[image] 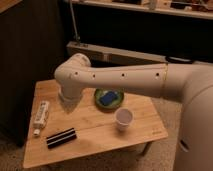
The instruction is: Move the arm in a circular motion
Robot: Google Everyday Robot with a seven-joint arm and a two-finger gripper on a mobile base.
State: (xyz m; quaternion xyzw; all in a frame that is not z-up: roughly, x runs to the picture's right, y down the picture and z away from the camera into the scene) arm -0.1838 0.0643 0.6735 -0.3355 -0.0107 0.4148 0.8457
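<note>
Far left, near the edge of the wooden tabletop: a white tube lying flat, cap end toward the near side. Just right of it and nearer: a flat black bar with a pale stripe down its length, lying aslant, apart from the tube.

Above the left-middle of the tabletop: the bent end of the white arm, rounded joint uppermost, last section pointing down. Under that joint, the pincer, over bare wood between tube and bowl, seen from above and mostly hidden by the arm's own bulk. Shut; cannot tell whether anything held.

Further right, about mid-table: a green bowl with a blue object lying inside, far rim covered by the arm. Near the bowl, toward the near right: a white cup standing upright, apart from the bowl.

From the joint rightward: the long section of the arm stretching across above the bowl, widening into the robot's white body at the right edge.
</note>
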